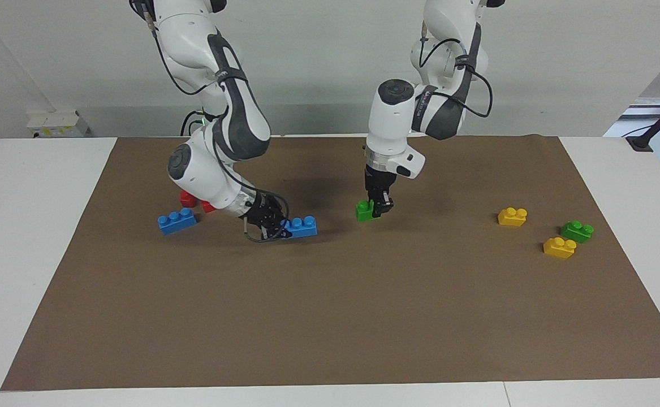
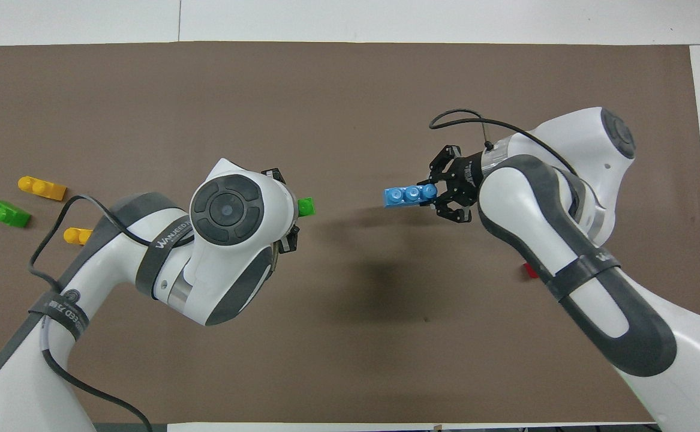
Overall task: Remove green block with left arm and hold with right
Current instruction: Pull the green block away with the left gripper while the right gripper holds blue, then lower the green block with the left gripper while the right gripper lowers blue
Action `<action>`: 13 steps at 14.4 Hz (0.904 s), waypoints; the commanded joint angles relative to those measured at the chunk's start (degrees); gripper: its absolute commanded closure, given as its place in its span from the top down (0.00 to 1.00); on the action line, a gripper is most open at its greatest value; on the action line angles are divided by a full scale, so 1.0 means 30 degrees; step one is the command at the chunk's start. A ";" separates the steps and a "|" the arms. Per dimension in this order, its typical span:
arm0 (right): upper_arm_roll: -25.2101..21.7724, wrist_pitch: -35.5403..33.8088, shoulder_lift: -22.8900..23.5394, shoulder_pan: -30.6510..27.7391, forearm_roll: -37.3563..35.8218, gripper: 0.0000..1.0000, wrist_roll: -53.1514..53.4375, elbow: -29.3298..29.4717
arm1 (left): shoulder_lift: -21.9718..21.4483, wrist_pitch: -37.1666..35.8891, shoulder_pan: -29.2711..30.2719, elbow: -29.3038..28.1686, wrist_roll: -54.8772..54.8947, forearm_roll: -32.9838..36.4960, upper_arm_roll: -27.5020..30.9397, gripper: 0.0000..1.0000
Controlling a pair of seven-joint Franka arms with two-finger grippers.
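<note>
The green block (image 1: pixel 366 211) (image 2: pixel 306 206), a small two-stud brick, hangs well above the middle of the brown mat (image 1: pixel 330 316). My left gripper (image 1: pixel 379 208) points straight down and is shut on it. In the overhead view the left wrist covers that gripper, and only the block's end sticks out. My right gripper (image 1: pixel 277 224) (image 2: pixel 436 193) reaches in sideways and is shut on one end of a blue three-stud brick (image 1: pixel 301 226) (image 2: pixel 408 195). That brick is held level well above the mat. A clear gap separates the two bricks.
A second blue brick (image 1: pixel 177 220) and red bricks (image 1: pixel 187 198) lie toward the right arm's end, partly hidden by the right arm. Two yellow bricks (image 1: pixel 512 216) (image 1: pixel 559 247) and another green brick (image 1: pixel 577 230) lie toward the left arm's end.
</note>
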 commanded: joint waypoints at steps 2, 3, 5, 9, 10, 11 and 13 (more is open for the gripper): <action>0.0146 -0.1692 -0.0108 -0.2469 -0.1174 0.00 -0.2018 0.0514 | -0.0146 -0.0642 0.1617 0.0143 0.2882 -0.0420 -0.0052 0.00; 0.0146 -0.1928 -0.0079 -0.3056 -0.1353 0.00 -0.2834 0.0604 | -0.0175 -0.0729 0.2173 0.0143 0.3703 -0.0595 -0.0052 0.00; 0.0117 -0.2251 -0.0050 -0.3820 -0.1907 0.00 -0.4010 0.0605 | -0.0175 -0.1109 0.3431 0.0230 0.5692 -0.0917 -0.0081 0.00; 0.0117 -0.2342 0.0154 -0.5490 -0.2673 0.00 -0.5062 0.0197 | -0.0116 -0.1141 0.6332 0.0231 1.0407 -0.1154 -0.0052 0.00; 0.0117 -0.2167 0.0330 -0.5900 -0.2673 0.00 -0.5562 -0.0008 | -0.0116 -0.1169 0.6976 0.0202 1.1841 -0.1212 -0.0052 0.00; 0.0117 -0.2078 0.0593 -0.6049 -0.2673 0.00 -0.6002 -0.0213 | -0.0087 -0.1170 0.7447 0.0202 1.3392 -0.1357 -0.0052 0.00; 0.0117 -0.2106 0.0828 -0.6313 -0.2673 0.00 -0.6240 -0.0244 | -0.0058 -0.1141 0.8268 0.0173 1.6439 -0.1447 -0.0052 0.00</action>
